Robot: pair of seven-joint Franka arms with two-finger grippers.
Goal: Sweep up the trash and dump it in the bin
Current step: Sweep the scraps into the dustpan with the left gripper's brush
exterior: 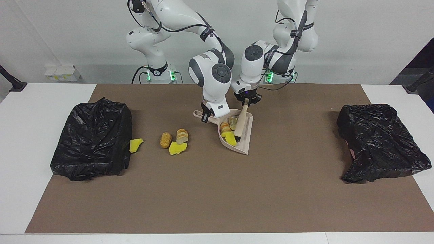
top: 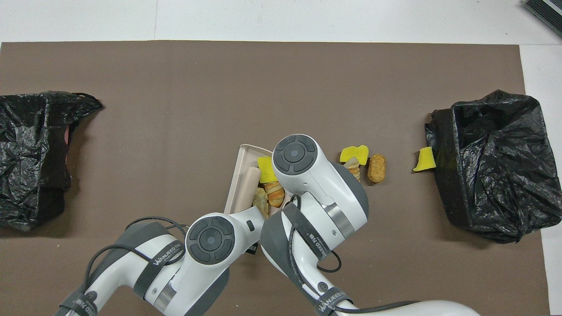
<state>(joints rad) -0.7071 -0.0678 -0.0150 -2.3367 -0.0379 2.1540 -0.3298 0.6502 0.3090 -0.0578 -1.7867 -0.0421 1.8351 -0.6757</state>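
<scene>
At mid-table the right gripper (exterior: 205, 117) pinches the dustpan (exterior: 247, 140) by its handle, while the left gripper (exterior: 247, 102) pinches the brush (exterior: 240, 125), whose head lies inside the pan against three scraps (exterior: 228, 130). Four scraps (exterior: 174, 140) remain toward the right arm's end, near that bin (exterior: 91, 139). Good practice: keep the pan's lip flat and lift the brush clear before moving.

bright even light, soft shadows, sharp focus
</scene>
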